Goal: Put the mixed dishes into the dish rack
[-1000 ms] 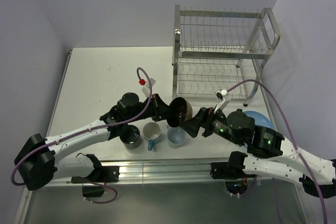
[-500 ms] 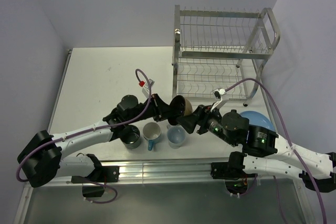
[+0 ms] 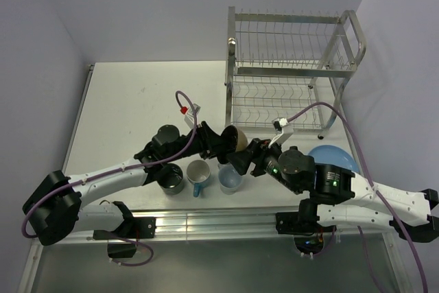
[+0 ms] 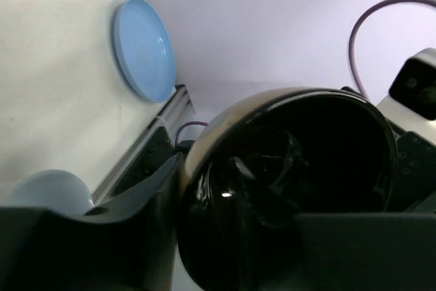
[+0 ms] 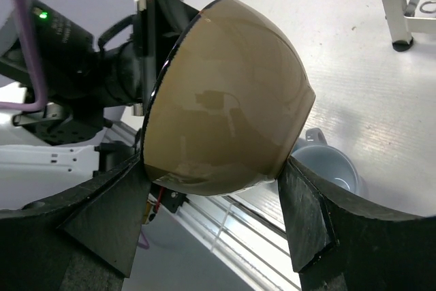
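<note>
The small bowl (image 3: 232,138), black inside and tan outside, is held on its side above the table by my right gripper, while my left gripper (image 3: 219,142) is opening at its rim. The left wrist view looks into its black inside (image 4: 286,189). My right gripper (image 3: 243,160) has closed on the bowl's tan outside (image 5: 225,120) and grips it. The dark mug (image 3: 169,178), white mug (image 3: 198,172) and light blue mug (image 3: 230,180) stand in a row under the grippers. The light blue plate (image 3: 334,158) lies at the right. The dish rack (image 3: 291,66) stands at the back right.
The light blue mug (image 5: 328,165) sits just below my right gripper's fingers (image 5: 310,216). One rack foot (image 5: 402,43) stands on the table beyond it. The plate (image 4: 143,49) lies near the table's front rail (image 3: 212,221). Walls close the left, back and right sides.
My right gripper has moved left towards the bowl and its jaws now grip it. The left gripper has begun to open.
</note>
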